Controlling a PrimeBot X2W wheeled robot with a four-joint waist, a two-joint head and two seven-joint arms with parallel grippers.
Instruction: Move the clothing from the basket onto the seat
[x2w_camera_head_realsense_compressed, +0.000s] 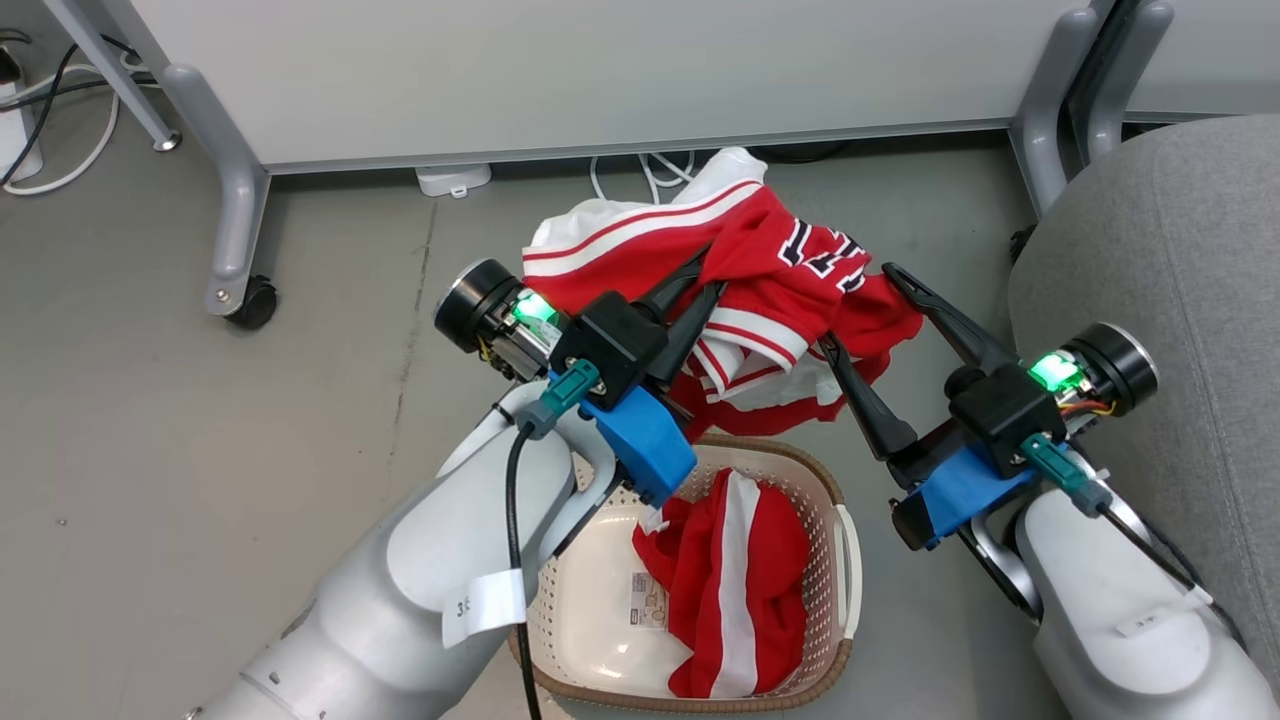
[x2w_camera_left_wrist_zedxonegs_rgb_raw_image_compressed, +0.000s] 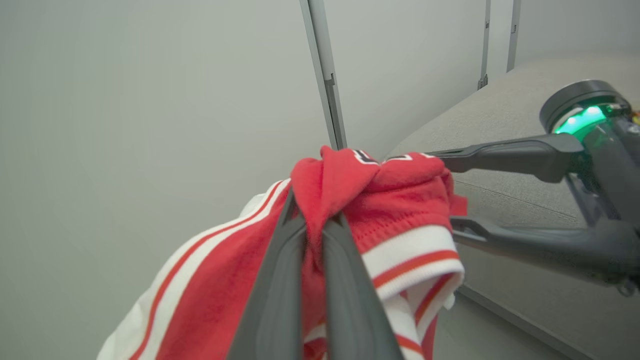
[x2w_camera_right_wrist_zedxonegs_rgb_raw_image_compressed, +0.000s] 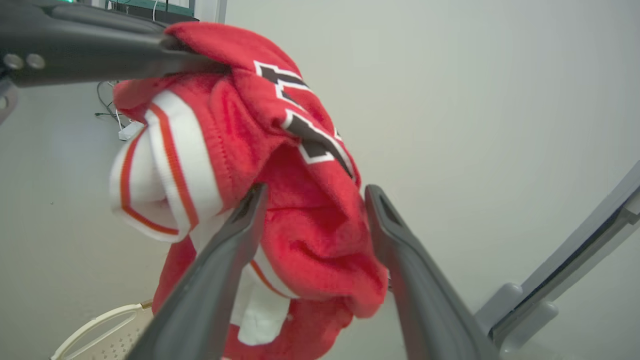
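Clothing (x2w_camera_head_realsense_compressed: 735, 590) in basket (x2w_camera_head_realsense_compressed: 590, 610), seat (x2w_camera_head_realsense_compressed: 1180, 250) to its right

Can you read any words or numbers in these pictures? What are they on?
clothing: black numerals with white edges, folded over, not readable whole.
label inside the basket: too small to read.
left-arm tag: "3", the rest unclear.
right-arm tag: too small to read.

The left gripper (x2w_camera_left_wrist_zedxonegs_rgb_raw_image_compressed: 315, 217) clamps the red clothing (x2w_camera_left_wrist_zedxonegs_rgb_raw_image_compressed: 400, 200), its edge between the spread fingers (x2w_camera_left_wrist_zedxonegs_rgb_raw_image_compressed: 500, 155) of the right gripper (x2w_camera_left_wrist_zedxonegs_rgb_raw_image_compressed: 445, 190).
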